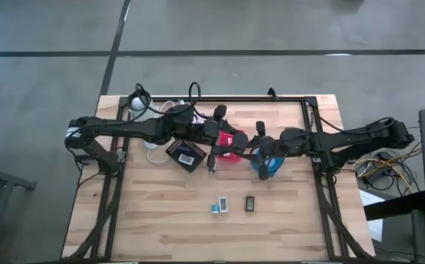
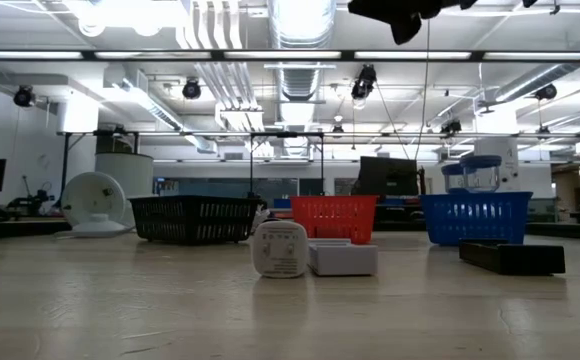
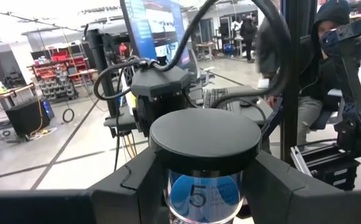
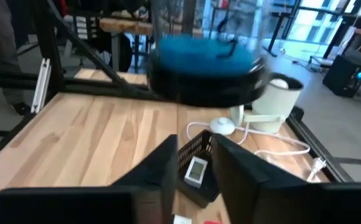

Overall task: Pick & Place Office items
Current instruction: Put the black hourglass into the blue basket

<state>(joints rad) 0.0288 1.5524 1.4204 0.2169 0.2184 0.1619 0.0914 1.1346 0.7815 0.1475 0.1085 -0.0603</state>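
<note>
Your left pincer (image 3: 196,186) grips a black-lidded jar (image 3: 204,163) above the red bin (image 1: 232,144); your right pincer (image 4: 194,163) stands narrowly open, empty.

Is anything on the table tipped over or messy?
Nothing looks spilled or broken. The only odd bit: a small white piece stands up on its edge beside a flat white block, out on the table.

Three mesh bins (image 2: 195,218) — black, red, blue, three small items (image 1: 222,206) — one lamp (image 2: 94,204)
</note>
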